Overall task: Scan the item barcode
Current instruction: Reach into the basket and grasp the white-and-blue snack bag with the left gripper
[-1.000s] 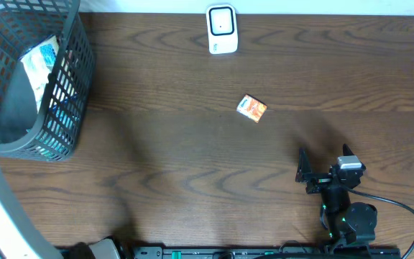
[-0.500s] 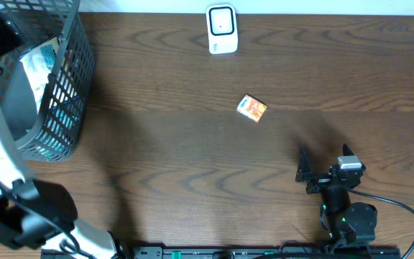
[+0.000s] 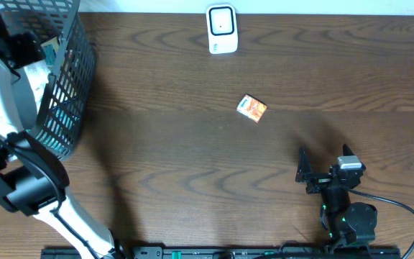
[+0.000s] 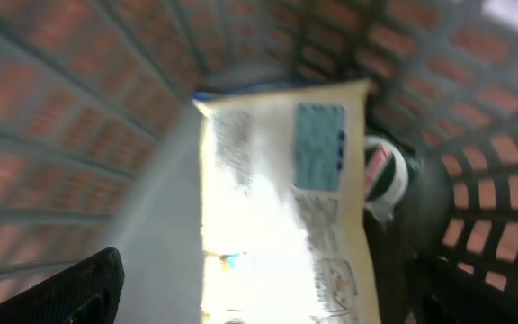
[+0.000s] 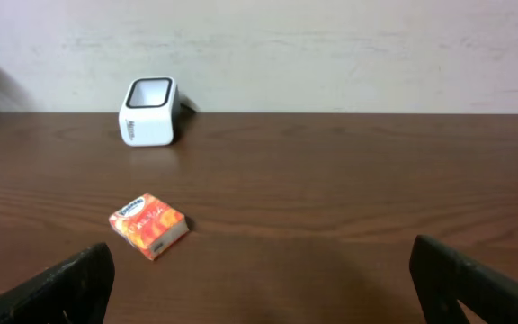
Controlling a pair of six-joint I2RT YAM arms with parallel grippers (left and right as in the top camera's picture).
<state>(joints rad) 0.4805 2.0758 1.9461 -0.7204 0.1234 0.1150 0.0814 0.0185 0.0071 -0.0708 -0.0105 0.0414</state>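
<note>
No scan is under way here, as I judge it: nothing is held and nothing sits in front of the scanner (image 3: 221, 29), the white block with a dark window at the top centre of the overhead frame. 1 small orange box (image 3: 251, 108) lies flat and askew on the table (image 3: 192, 180), a little below and right of the scanner, near the middle of the frame and well apart from both arms. In the right wrist view it is a low orange-red carton with a pale band of lettering on one end; no barcode shows on the faces in sight, so it probably needs turning when presented. The right gripper (image 5: 259, 270) hovers at the lower right of the overhead frame, its jaws spread and empty, facing the box and scanner. The left gripper (image 4: 268, 270) is inside the dark mesh basket (image 3: 70, 86) at the upper left, jaws spread wide above a pale packet (image 4: 281, 207) with a teal label and blurred print, touching nothing that I can make out. A round white and green thing (image 4: 387, 175) lies beside the packet. If the basket takes finished items, the orange box is what remains: grasp, present, drop.
</note>
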